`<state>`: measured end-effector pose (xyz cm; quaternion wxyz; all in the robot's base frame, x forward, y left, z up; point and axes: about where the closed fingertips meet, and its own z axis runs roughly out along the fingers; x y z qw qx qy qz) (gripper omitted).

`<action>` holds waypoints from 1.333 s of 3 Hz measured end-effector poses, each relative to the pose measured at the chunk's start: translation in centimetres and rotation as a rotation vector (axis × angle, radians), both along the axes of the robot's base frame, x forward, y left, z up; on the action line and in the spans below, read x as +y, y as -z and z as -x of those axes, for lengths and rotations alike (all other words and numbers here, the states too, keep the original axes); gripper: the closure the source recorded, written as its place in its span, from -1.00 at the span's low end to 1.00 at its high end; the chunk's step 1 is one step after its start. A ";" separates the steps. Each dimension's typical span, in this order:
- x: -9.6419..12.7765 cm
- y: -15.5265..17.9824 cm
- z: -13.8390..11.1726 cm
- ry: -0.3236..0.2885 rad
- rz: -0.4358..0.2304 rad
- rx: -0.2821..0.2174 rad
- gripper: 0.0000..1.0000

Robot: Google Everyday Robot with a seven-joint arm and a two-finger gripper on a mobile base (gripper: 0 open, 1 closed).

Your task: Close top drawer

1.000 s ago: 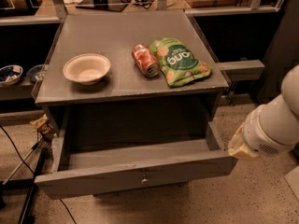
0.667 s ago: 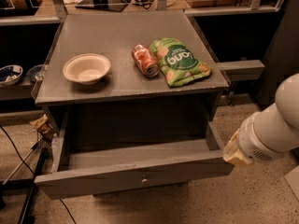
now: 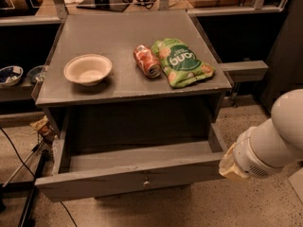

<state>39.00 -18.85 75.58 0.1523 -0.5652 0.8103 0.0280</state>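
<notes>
The gripper (image 3: 230,167) sits low on the right, by the front right corner of the top drawer (image 3: 118,181), but the fat white arm covers it, so I can't tell if it's spread or closed. That drawer hangs wide open under the table (image 3: 113,32), its inside empty. On top: one bowl (image 3: 88,69), one tipped-over can (image 3: 147,60), one green snack bag (image 3: 182,63).
</notes>
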 end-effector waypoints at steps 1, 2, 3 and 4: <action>-0.5 1.7 0.1 0.024 0.006 0.004 1.00; 1.2 4.9 -1.5 0.078 -0.029 -0.015 1.00; 1.2 4.9 -1.7 0.082 -0.030 -0.019 1.00; 1.3 5.6 -1.6 0.102 -0.024 -0.015 1.00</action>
